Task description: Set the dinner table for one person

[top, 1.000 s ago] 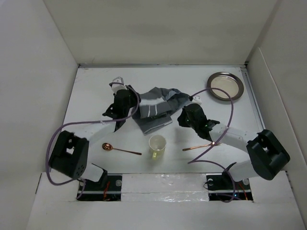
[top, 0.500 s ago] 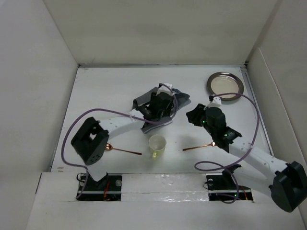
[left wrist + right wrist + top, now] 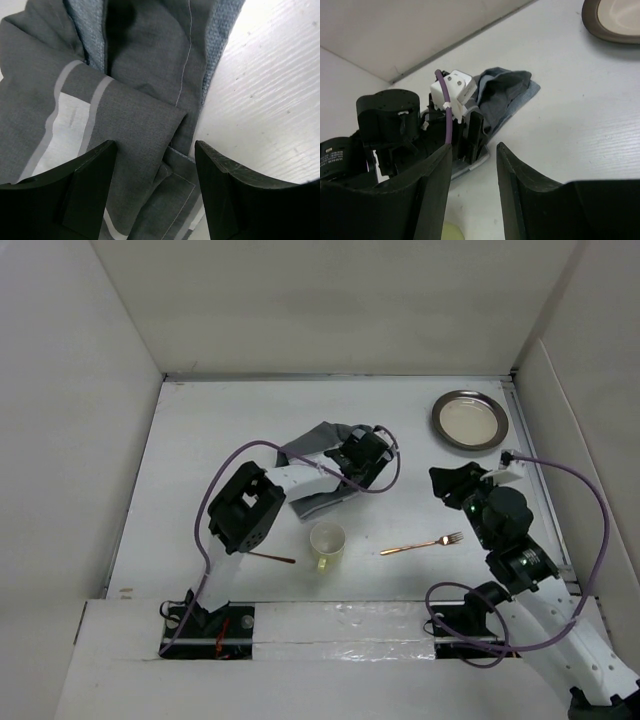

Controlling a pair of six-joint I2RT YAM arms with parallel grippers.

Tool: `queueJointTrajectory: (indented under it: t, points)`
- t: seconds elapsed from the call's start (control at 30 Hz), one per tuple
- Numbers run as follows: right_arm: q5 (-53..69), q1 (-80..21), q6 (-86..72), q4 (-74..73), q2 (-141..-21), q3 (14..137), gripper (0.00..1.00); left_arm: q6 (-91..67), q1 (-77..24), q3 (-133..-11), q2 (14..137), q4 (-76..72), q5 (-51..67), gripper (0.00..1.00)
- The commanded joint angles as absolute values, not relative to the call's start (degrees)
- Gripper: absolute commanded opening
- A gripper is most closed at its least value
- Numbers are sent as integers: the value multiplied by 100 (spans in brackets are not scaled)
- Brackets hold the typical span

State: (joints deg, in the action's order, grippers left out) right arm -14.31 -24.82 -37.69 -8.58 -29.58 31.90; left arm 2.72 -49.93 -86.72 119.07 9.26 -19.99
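Dinner table beneath both, left gripper spread wide over the cloth mat — right gripper parted, empty

- The cup stands on the dinner table, near the middle of its front edge.
- The cloth mat lies at the cup's 12 o'clock, apart from it.
- The fork lies at 3 o'clock.
- The spoon lies at 9 o'clock, partly hidden.
- The plate sits at 2 o'clock, near the far right corner.
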Motion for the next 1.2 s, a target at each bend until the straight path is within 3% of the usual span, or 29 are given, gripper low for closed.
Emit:
queueJointTrajectory:
  t: [0.0,0.3,0.53,0.63,0.77,0.9,1.0,1.17]
  points:
    - [-1214,-2470,-3648,-1082,-3120,3384,46,685,-5106,-9008,11935,1177,-2188,60]
    - [-494,-2470,-3560,-449,-3436,3076,46,870,-5106,-9000,12155,993,-3067,46]
    - [-70,-2470,-3454,-263,-3656,2935,46,835,-5106,-8930,11945,624,-2892,32]
    - [-44,-2470,-3463,-203,-3647,2927,46,879,-5106,-9026,12023,615,-2926,23]
    - [-53,-2470,-3445,-193,-3630,2892,47,844,-5054,-9088,12085,536,-2988,0]
    - [-44,-2470,-3445,-53,-3753,2777,51,275,-4782,-9018,11744,343,-2795,0]
    - [130,-2470,-3445,263,-4042,2725,54,-200,-4282,-8738,10806,62,-2410,0]
    - [299,-2531,-3261,475,-5341,3163,61,-1352,-2999,-7938,9459,-596,-1084,0]
